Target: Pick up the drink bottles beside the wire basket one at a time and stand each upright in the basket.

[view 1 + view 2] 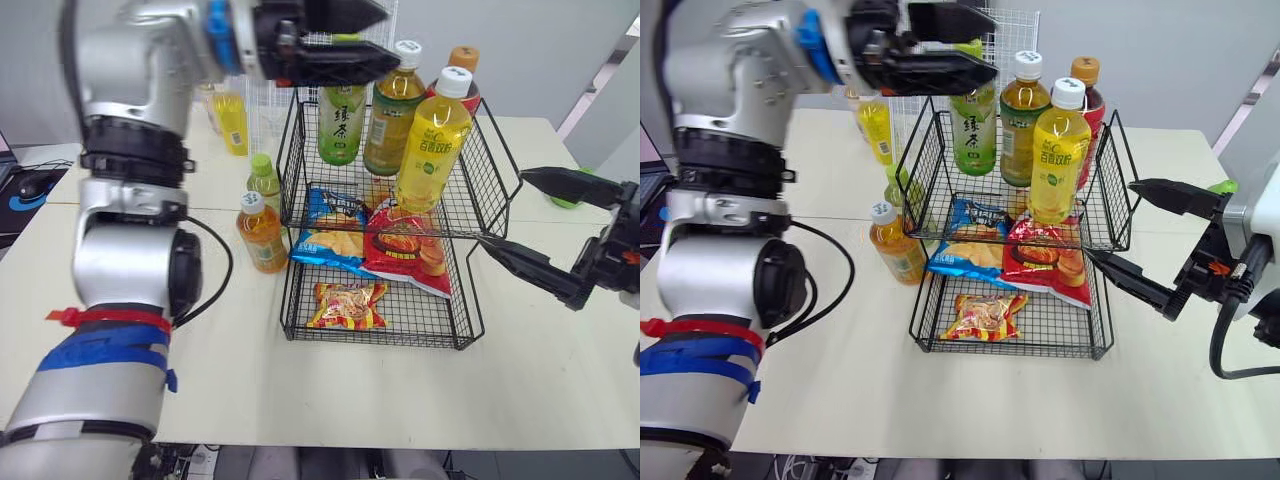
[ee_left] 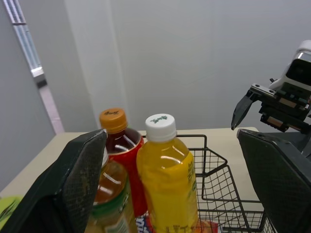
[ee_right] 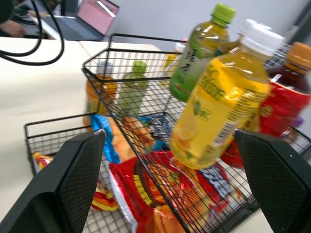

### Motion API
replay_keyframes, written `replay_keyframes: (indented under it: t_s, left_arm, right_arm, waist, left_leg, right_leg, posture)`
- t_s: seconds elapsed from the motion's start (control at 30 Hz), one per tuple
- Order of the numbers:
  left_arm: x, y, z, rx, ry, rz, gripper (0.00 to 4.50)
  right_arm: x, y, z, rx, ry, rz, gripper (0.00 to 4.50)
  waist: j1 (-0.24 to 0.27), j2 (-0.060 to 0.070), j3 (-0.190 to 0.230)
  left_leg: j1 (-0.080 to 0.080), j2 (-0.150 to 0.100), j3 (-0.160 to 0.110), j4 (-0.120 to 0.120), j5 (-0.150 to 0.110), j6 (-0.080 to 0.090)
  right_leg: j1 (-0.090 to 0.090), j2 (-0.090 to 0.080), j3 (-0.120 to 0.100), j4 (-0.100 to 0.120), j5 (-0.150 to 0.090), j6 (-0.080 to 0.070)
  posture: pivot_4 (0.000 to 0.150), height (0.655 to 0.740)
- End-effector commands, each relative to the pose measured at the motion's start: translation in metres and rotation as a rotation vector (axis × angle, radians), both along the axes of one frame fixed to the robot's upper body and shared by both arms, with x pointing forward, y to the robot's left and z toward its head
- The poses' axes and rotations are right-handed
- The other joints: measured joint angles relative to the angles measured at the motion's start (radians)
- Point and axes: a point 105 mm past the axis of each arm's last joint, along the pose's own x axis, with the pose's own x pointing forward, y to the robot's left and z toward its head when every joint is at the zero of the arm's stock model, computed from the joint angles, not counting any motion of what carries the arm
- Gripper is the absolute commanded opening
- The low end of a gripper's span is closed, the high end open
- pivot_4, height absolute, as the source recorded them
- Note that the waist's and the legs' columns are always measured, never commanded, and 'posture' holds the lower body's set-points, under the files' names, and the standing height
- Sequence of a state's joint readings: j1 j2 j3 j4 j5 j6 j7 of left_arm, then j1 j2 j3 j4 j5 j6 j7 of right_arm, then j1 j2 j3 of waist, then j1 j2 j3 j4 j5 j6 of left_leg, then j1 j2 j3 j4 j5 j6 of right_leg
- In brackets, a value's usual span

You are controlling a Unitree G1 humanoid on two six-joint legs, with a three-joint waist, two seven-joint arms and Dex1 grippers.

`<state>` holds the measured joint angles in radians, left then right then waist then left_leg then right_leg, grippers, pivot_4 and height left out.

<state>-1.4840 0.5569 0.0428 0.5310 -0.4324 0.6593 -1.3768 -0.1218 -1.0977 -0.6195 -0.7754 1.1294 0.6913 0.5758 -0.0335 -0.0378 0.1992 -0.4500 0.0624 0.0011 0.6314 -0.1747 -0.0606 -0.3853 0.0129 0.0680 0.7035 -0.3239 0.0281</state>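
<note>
Four bottles (image 1: 432, 150) stand upright in the wire basket's (image 1: 490, 190) upper tier; others wait on the worktop (image 1: 300, 390) left of it. The left gripper (image 1: 390, 35) hangs above the basket and the right gripper (image 1: 502, 210) sits to its right, both empty with fingers wide. The next move is probably for the left gripper to drop to the amber bottle (image 1: 262, 233) just beside the basket.

— What does the black two-tier wire basket (image 1: 492, 160) hold?
— Four bottles stand in its upper tier: a green-labelled tea bottle with a lime cap (image 1: 340, 125), an amber tea bottle with a white cap (image 1: 392, 120), a yellow drink bottle with a white cap (image 1: 432, 150) at the front, and a dark red bottle with an orange cap (image 1: 463, 66) at the back.
— And beside it?
— On the surface (image 1: 400, 390) at the basket's left, an orange drink bottle with a white cap (image 1: 262, 235) stands upright just beside the wire. A small pale-green bottle with a green cap (image 1: 264, 182) is just behind it, and a yellow bottle (image 1: 232, 122) farther back.
</note>
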Motion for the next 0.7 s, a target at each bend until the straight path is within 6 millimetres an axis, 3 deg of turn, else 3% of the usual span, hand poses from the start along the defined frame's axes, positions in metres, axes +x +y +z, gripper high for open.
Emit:
replay_keyframes:
  t_s: [0.03,0.2,0.3,0.4,0.57,0.7]
  left_arm:
    - [-0.013,0.025,0.010,-0.034,-0.030,0.077,4.46]
    - [-0.020,0.081,-0.013,-0.081,0.087,0.322,4.46]
    - [-0.024,0.104,-0.023,-0.115,0.097,0.450,4.46]
    - [-0.029,0.134,-0.050,-0.120,0.133,0.608,4.46]
    - [-0.043,0.150,-0.108,-0.040,0.184,0.720,4.46]
    - [-0.051,0.152,-0.130,-0.077,0.217,0.783,4.46]
  right_arm:
    - [-0.002,0.011,0.006,-0.011,-0.003,0.091,4.50]
    - [0.005,0.020,0.004,-0.041,0.017,0.200,4.50]
    - [0.008,0.024,0.002,-0.056,0.011,0.237,4.50]
    - [0.010,0.030,-0.002,-0.041,0.029,0.288,4.50]
    - [0.007,0.043,-0.009,-0.034,0.045,0.372,4.50]
    - [0.003,0.052,-0.013,-0.030,0.022,0.390,4.50]
  waist:
    - [0.001,0.000,0.000]
    - [-0.002,0.000,0.000]
    - [0.000,0.000,0.000]
    - [0.001,0.000,0.000]
    - [0.004,0.000,0.000]
    - [0.012,-0.001,0.000]
  left_leg:
    - [0.000,0.000,0.000,0.000,0.000,0.000]
    - [0.001,0.001,0.000,0.002,0.000,0.000]
    - [0.001,0.001,-0.001,0.005,0.000,0.000]
    - [0.000,0.001,-0.002,0.010,0.000,0.000]
    - [0.001,0.001,-0.002,0.012,0.000,0.000]
    - [0.001,0.002,-0.004,0.013,0.000,0.000]
  right_leg:
    - [0.000,0.000,0.000,0.000,0.000,0.000]
    - [0.000,0.000,0.000,0.003,0.000,0.000]
    - [0.000,0.000,-0.001,0.007,0.000,0.000]
    - [-0.001,0.000,-0.002,0.010,0.000,0.000]
    - [0.001,-0.001,-0.001,0.012,0.000,0.000]
    - [0.001,-0.002,-0.003,0.012,0.000,0.000]
  posture:
    - [0.150,0.7360]
    - [0.150,0.7360]
    - [0.150,0.7360]
    - [0.150,0.7360]
    - [0.150,0.7360]
    - [0.150,0.7360]
